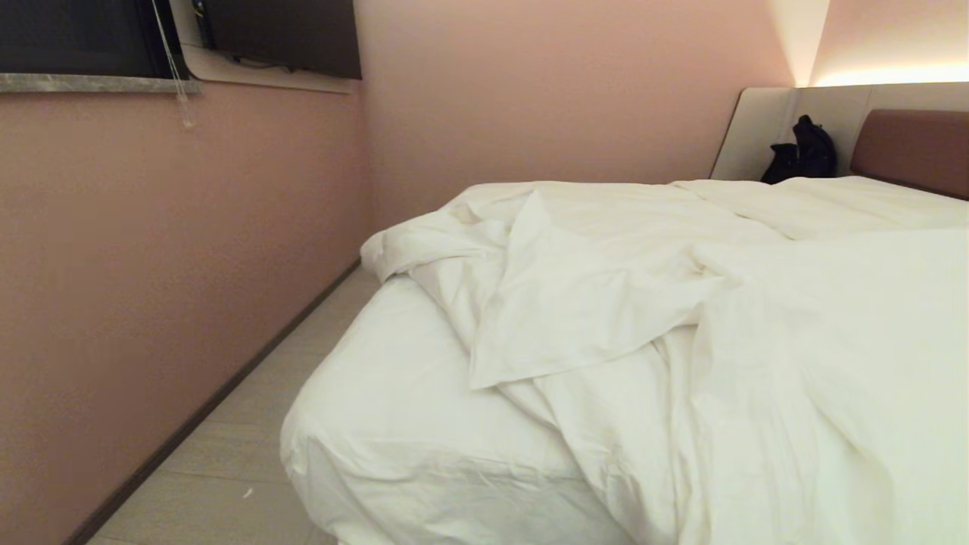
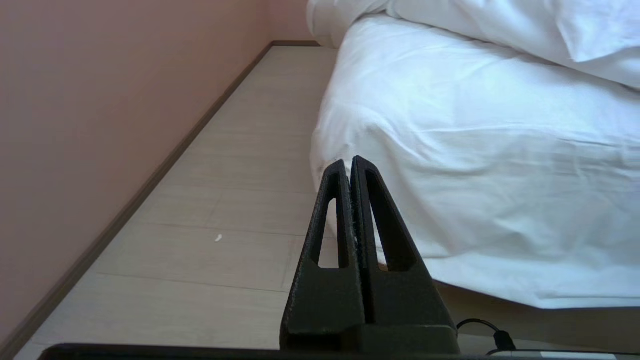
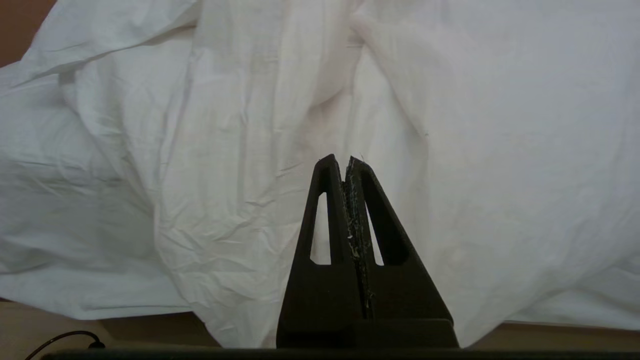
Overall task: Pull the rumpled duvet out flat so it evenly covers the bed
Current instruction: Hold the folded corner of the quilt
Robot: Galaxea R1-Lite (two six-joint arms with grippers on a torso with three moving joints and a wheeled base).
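Currently my left gripper [image 2: 348,165] and right gripper [image 3: 341,162] hang clenched and empty, since the bunched duvet [image 1: 606,303] perhaps awaits pulling across the bed [image 1: 378,424].

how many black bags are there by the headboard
1. One black bag leans against the light grey surround panel, just left of the brownish-red headboard, beyond the duvet. More could be hidden behind the bedding.

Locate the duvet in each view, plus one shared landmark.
Head view: duvet bunched across centre and right.
Left wrist view: only its edge, upper right, above the bare mattress corner.
Right wrist view: fills the picture, beyond the right gripper.
Landmark: that mattress corner.
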